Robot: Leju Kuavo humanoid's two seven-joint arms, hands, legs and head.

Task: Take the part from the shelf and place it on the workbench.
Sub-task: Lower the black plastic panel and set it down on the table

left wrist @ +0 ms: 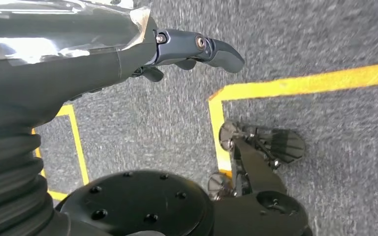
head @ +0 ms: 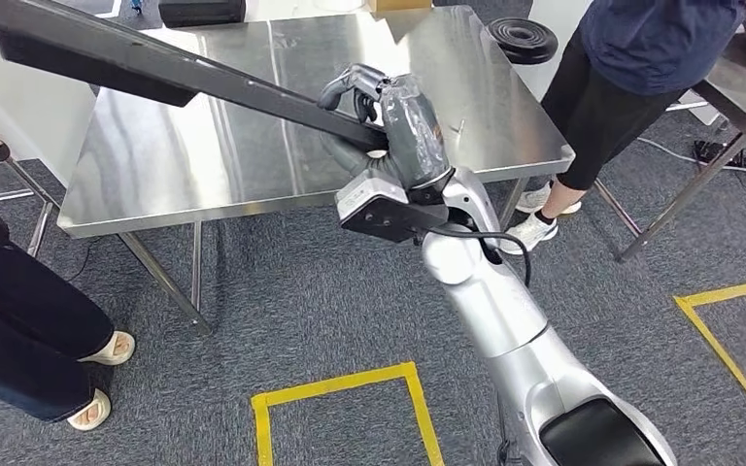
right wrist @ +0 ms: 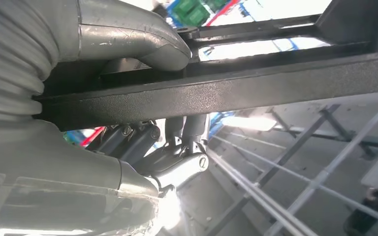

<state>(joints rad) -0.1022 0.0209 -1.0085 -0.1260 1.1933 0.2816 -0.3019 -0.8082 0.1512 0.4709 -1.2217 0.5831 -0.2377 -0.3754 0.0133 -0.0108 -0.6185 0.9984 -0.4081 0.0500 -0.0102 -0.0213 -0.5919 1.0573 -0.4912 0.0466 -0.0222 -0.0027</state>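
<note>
The part is a long black metal frame bar that slants from the upper left down to the middle of the head view, above the stainless workbench. My right hand grips its near end, fingers curled over the bar. In the right wrist view the bar crosses the picture, with the thumb on one side and the dark fingers wrapped round the other. My left hand hangs over the grey carpet with its fingers stretched out and nothing in it.
A black round disc lies at the bench's far right corner. One person stands close to the bench's right side, another person at the left. Yellow tape marks the carpet. A second table stands at far right.
</note>
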